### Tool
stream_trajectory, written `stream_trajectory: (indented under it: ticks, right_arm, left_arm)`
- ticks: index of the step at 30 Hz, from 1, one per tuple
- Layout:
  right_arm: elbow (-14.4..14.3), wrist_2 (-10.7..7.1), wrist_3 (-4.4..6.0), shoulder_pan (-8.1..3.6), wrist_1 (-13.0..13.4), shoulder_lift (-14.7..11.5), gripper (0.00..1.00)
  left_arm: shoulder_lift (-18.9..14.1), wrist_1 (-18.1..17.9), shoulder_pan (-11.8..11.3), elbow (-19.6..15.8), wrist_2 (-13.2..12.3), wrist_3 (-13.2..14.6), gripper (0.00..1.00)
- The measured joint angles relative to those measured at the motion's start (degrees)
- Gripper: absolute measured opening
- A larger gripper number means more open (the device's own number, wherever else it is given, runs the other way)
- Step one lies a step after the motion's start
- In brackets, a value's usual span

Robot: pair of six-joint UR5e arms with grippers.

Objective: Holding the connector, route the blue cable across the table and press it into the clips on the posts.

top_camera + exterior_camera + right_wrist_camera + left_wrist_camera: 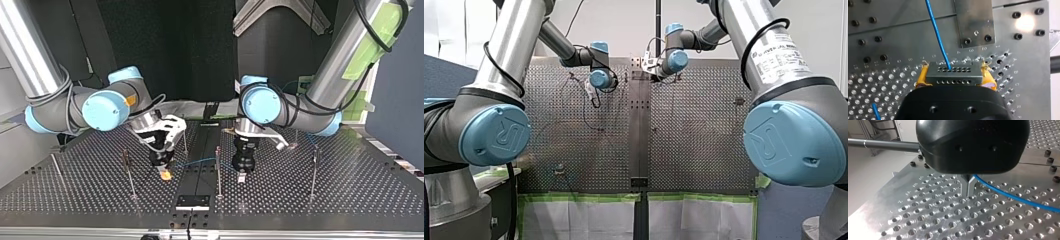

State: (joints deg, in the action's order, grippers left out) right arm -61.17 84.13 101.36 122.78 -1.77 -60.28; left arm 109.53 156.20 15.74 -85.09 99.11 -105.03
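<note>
The yellow pads (pixel 922 78) of my right gripper (pixel 954 80) clamp the connector (pixel 952 74) — a grey metal block with two rows of holes — lower left of centre in the top view. The thin, glossy blue cable (pixel 937 35) runs from it to my left gripper (pixel 967 190), whose metal fingers (pixel 964 187) are closed around it.

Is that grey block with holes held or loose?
Held: in the right wrist view the connector sits clamped between the yellow pads of my right gripper, blue cable running from it.

Robotics lab with perforated table (pixel 360 192)
</note>
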Motion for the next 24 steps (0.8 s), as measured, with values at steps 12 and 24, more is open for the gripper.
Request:
stream_trajectory:
  ticks: [12, 24]
  right_arm:
    - [0.03, -0.75, 0.0, -0.92, -0.05, 0.04, 0.0]
    - [0.04, -0.78, 0.0, -1.15, -0.37, -0.5, 0.0]
  left_arm:
    - [0.01, 4.71, 0.8, -0.02, 0.84, 0.04, 0.91]
    - [-0.85, 10.39, 1.8, -0.68, 2.25, 0.88, 1.0]
